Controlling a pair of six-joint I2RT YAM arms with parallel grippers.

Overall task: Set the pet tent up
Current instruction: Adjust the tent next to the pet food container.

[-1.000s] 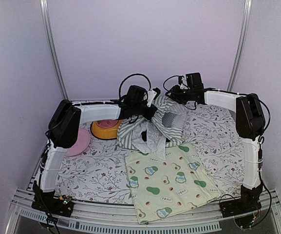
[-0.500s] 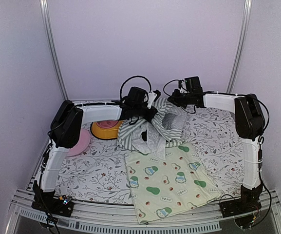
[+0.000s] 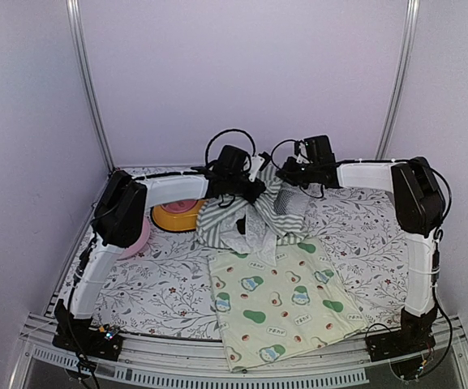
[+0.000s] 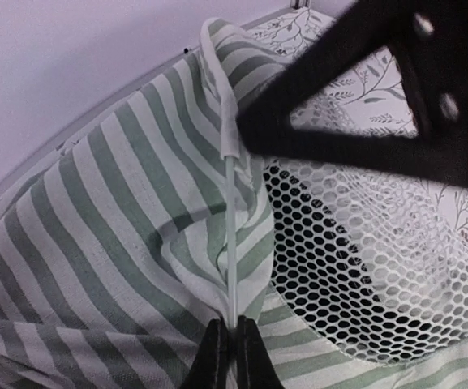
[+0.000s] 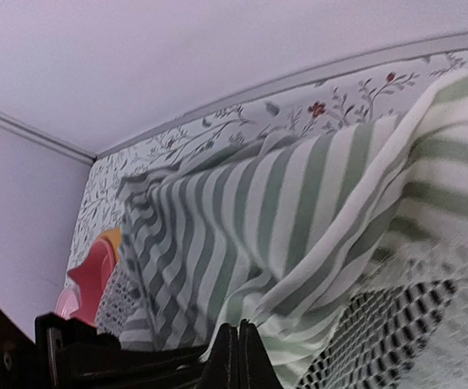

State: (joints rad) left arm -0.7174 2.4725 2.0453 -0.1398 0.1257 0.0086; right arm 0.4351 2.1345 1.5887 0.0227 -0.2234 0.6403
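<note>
Between my two pincers, at the far middle of the table (image 3: 152, 284), the tent (image 3: 225, 223) slumps half-raised. My left pincer (image 4: 234, 356) clamps the thin white pole (image 4: 231, 227) running ahead of it. My right pincer (image 5: 238, 361) is pinched shut, seemingly on striped cloth. Next I'd bring the right pincer toward the left.

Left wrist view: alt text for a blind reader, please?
The left gripper, jaws shut, pinches a thin white pole running up into a sleeve of the striped pet tent. A round mesh window lies right; the dark right gripper meets the sleeve above.
</note>
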